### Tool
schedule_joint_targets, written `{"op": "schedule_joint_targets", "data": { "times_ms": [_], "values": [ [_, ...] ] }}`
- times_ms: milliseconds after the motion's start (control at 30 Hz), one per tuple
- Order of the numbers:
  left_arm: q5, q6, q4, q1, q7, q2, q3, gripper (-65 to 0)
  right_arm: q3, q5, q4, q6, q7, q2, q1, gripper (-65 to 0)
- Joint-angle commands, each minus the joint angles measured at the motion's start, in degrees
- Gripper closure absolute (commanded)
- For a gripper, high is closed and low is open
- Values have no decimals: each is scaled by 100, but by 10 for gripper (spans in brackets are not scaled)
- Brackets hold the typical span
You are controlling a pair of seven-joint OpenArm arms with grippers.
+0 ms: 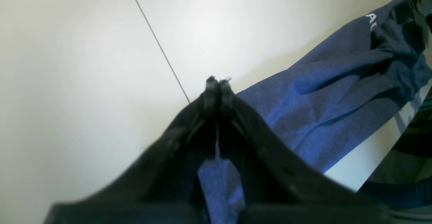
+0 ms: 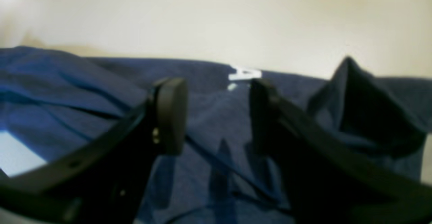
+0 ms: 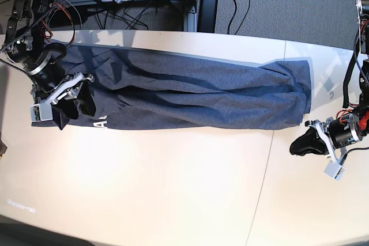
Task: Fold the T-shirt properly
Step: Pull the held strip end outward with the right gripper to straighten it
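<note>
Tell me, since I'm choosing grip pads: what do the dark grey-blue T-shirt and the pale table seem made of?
The dark heather grey-blue T-shirt: soft knit, probably cotton jersey; speckled matte surface, loose folds. The pale table: smooth hard board, possibly laminate; faint sheen and a thin seam line.

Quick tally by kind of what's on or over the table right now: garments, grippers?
T-shirt: 1, dark grey, lying in a long band across the table
Grippers: 2, the left gripper shut and off the cloth, the right gripper open over the shirt's end
Total: 3
</note>
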Motion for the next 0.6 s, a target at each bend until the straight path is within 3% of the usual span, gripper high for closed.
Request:
{"op": "schedule_joint_targets", "data": {
  "times_ms": [0, 33, 100, 200, 400, 567],
  "values": [
    [-101, -73, 92, -125, -105, -111, -59, 0, 46, 90, 96, 457, 129, 81, 79, -303],
    [-103, -73, 92, -125, -105, -111, -59, 0, 46, 85, 87, 457, 127, 79, 92, -299],
    [-103, -73, 90, -125, -118, -109, -59, 0, 46, 81, 57, 457, 125, 81, 120, -219],
    [-103, -73, 90, -125, -129, -109, -59, 0, 46, 72, -13, 459, 127, 81, 122, 0],
    [-101, -73, 92, -125, -127, -68, -59, 0, 44, -31, -63, 461, 129, 81, 120, 0],
    [-98, -73, 92, -125, -125, 55, -59, 0, -15, -553, -284, 459, 219, 83, 122, 0]
  ]
}}
